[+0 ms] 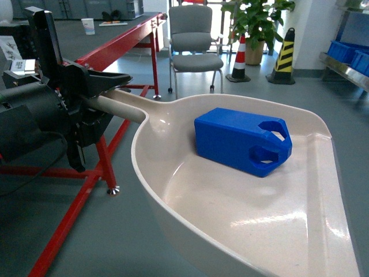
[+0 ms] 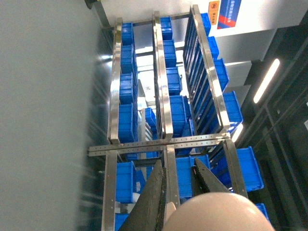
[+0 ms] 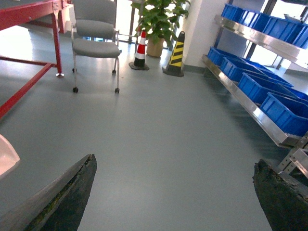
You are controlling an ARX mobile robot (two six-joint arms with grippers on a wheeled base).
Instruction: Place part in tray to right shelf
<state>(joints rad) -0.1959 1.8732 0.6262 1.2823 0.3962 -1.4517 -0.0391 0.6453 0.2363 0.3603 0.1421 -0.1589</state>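
Carrying stage: blue part [image 1: 242,140] rides in the tray [image 1: 242,231].
Left gripper [image 1: 106,92] clamps the tray handle; right gripper [image 3: 173,192] gapes empty. Next, approach the right shelf [image 3: 250,108].

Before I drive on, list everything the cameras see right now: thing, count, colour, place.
part: one, bright blue, lying in the tray
tray: one, cream, held out front by its handle
right shelf: one, steel, right of the floor, holding blue crates
chair: one, grey, ahead
cones: two, striped, beside the potted plant
red frame table: one, left
cup: one, white, on a far table
left gripper: black, shut on the tray handle
right gripper: black, open, over bare floor
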